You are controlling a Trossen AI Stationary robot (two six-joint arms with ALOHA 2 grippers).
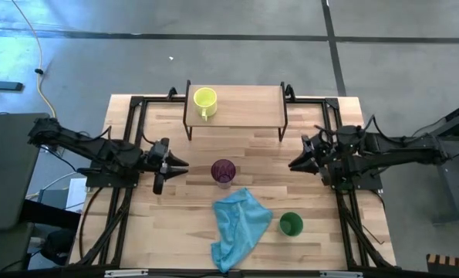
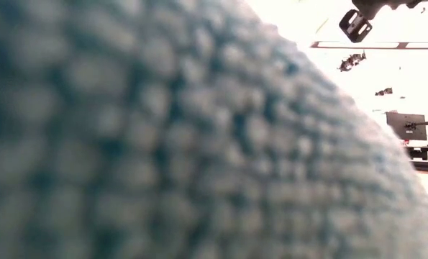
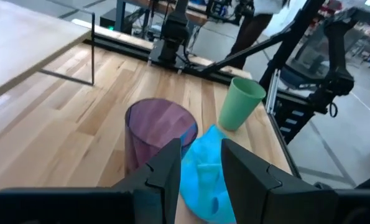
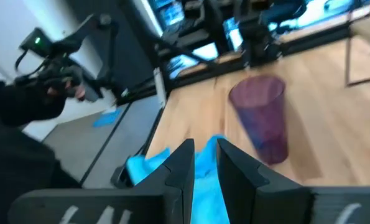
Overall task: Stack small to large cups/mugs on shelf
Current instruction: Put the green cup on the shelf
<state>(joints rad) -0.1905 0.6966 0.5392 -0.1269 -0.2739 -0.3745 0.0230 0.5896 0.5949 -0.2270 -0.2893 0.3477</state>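
Note:
A yellow-green mug stands on the left end of the wooden-topped shelf at the table's far side. A translucent purple cup stands upright at mid-table; it also shows in the left wrist view and the right wrist view. A green cup stands upright near the front right, also seen in the left wrist view. My left gripper hovers just left of the purple cup, slightly open and empty. My right gripper hovers well to the cup's right, with a narrow gap and empty.
A crumpled light blue cloth lies between the purple cup and the table's front edge, beside the green cup. It fills nearly the whole low view. Black frame rails run along both table sides. A person's dark sleeve shows beyond the table.

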